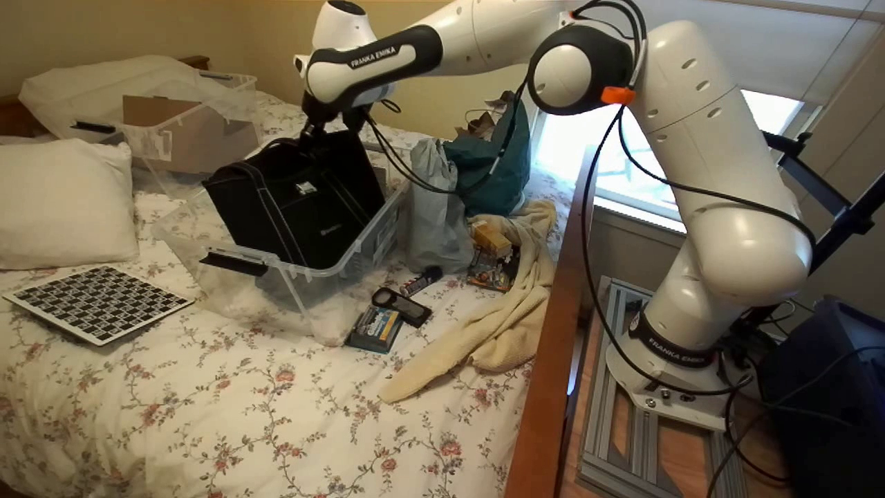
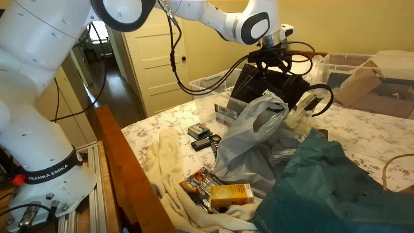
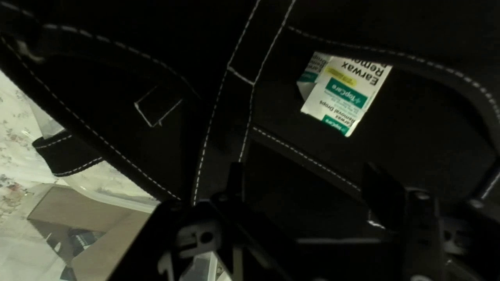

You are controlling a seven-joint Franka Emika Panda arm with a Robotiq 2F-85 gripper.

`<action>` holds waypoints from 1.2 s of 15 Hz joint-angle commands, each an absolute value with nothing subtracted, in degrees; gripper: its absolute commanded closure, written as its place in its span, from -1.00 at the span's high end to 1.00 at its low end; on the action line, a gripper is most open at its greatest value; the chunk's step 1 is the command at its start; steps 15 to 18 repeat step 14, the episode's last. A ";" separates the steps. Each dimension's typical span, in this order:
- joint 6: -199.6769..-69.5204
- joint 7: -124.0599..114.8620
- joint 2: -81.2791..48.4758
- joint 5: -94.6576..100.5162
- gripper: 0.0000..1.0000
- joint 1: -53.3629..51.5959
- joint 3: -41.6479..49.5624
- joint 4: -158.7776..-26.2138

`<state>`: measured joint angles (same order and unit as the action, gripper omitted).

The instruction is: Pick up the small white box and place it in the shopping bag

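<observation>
The shopping bag [image 1: 297, 214] is black with white stitching and stands tilted in a clear plastic bin; it also shows in an exterior view [image 2: 249, 85] and fills most of the wrist view [image 3: 218, 101]. The small white box [image 3: 345, 91], with green and yellow print, rests against the bag's black cloth, its upper edge partly covered by a stitched edge. It shows tiny on the bag's side in an exterior view [image 1: 305, 187]. I cannot tell whether it sits in a pocket. My gripper [image 3: 302, 175] is open with its fingers at the bag's top, apart from the box.
The clear bin [image 1: 297, 277] surrounds the bag. A grey plastic bag [image 2: 249, 152] and a green bag [image 2: 323, 191] stand close by. Small boxes, a yellow box [image 2: 231, 194] and a cream cloth [image 1: 477, 346] lie on the bed. Another clear bin [image 1: 187, 138] holds cardboard.
</observation>
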<state>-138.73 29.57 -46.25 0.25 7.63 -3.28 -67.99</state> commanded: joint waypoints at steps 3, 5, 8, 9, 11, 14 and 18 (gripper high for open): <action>-137.53 33.05 -33.47 1.04 1.00 9.04 -4.50 -85.32; -138.12 34.96 -30.24 -0.04 1.00 9.80 -5.33 -90.00; -138.98 36.45 -25.97 -0.94 1.00 10.30 -5.69 -96.10; -139.23 36.65 -24.77 -1.08 1.00 10.28 -5.61 -97.86; -137.71 34.84 -28.96 0.02 1.00 9.16 -4.50 -91.77; -137.71 34.83 -29.21 0.03 1.00 9.18 -4.47 -91.52; -137.71 34.83 -29.21 0.03 1.00 9.18 -4.47 -91.52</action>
